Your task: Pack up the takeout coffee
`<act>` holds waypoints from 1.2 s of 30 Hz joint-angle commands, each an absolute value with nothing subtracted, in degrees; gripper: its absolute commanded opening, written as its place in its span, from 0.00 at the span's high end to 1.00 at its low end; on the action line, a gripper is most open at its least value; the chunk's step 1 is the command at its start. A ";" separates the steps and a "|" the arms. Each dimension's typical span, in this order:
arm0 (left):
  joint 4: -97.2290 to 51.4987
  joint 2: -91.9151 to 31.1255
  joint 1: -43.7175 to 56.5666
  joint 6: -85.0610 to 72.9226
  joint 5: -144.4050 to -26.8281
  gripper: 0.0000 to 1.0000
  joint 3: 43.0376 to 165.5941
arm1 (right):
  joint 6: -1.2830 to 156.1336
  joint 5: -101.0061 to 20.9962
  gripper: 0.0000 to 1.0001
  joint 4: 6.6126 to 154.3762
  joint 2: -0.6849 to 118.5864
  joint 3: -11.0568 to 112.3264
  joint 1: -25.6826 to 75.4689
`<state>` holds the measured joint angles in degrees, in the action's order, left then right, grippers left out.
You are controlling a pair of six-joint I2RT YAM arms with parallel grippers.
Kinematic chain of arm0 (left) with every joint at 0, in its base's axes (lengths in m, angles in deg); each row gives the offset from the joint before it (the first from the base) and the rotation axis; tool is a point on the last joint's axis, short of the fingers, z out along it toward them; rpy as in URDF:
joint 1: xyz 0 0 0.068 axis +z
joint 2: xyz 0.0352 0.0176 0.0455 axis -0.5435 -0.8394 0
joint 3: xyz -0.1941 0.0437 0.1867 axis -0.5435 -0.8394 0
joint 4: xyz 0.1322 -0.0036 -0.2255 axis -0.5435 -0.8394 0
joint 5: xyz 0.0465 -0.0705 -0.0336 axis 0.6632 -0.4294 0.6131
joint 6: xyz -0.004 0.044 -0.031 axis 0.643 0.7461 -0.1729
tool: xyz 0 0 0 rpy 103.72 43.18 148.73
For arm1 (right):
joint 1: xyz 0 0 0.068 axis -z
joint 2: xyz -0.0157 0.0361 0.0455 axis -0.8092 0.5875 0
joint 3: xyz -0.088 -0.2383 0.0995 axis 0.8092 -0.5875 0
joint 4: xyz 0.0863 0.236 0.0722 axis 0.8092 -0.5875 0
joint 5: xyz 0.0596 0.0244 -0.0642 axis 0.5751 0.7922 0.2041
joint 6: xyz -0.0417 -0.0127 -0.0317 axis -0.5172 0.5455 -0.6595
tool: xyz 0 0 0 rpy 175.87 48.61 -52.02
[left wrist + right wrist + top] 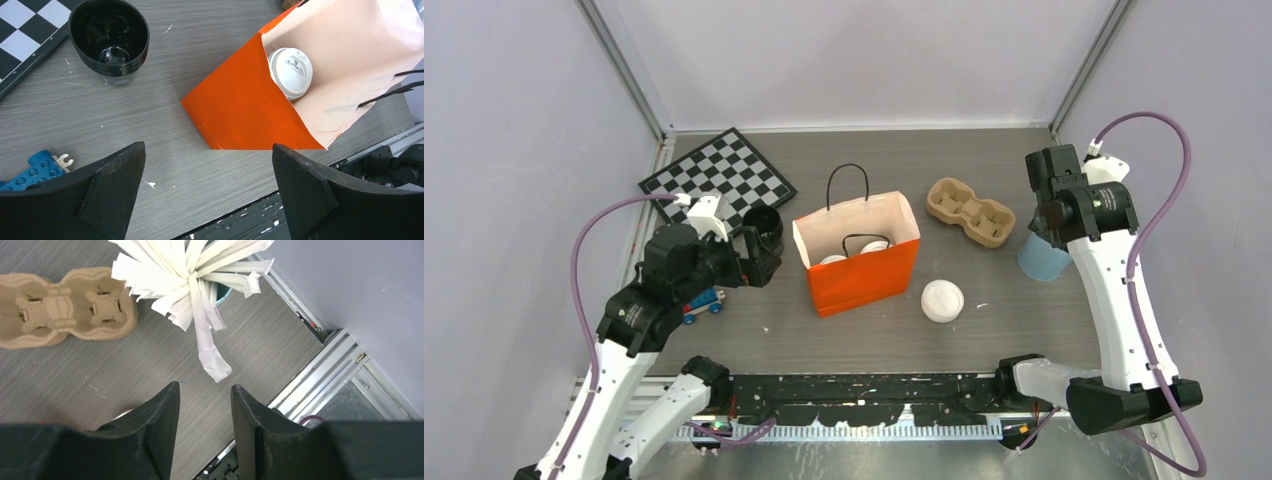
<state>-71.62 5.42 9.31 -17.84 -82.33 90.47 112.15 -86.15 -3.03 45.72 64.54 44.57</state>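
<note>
The orange paper bag (864,275) stands open in the middle of the table. Inside it sits the takeout coffee (291,71), its round white sip lid facing up; from above, two white lids (832,260) (876,246) show in the bag. My left gripper (208,147) is open and empty, high over the table left of the bag, next to a black lidless cup (110,37). My right gripper (205,386) hovers at the far right above a blue cup of paper-wrapped straws (190,270), its jaws partly apart with nothing between them.
A round white disc (942,300) lies on the table right of the bag. A brown pulp cup carrier (970,210) sits behind it. A chessboard (716,178) lies at the back left, a blue toy (704,305) near my left arm. One straw (210,350) droops toward my right fingers.
</note>
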 commanded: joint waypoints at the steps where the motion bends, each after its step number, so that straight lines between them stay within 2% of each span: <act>1: -72.07 5.55 9.11 -16.45 -81.15 0.00 92.58 | 110.99 -88.79 0.53 2.75 44.92 63.07 45.36; 13: -75.15 6.17 9.11 -14.46 -79.09 0.00 94.09 | 106.23 -91.22 0.61 10.50 42.33 56.87 47.79; 23: -75.07 6.12 9.11 -14.09 -79.16 0.00 93.85 | 103.85 -89.91 0.99 10.23 42.62 59.49 47.89; 36: -74.80 6.49 9.11 -14.26 -79.03 0.00 93.51 | 101.43 -90.24 1.00 8.28 44.01 69.02 47.92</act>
<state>-75.93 5.90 9.31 -15.00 -79.86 92.02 102.99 -89.45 8.58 43.76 64.87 47.76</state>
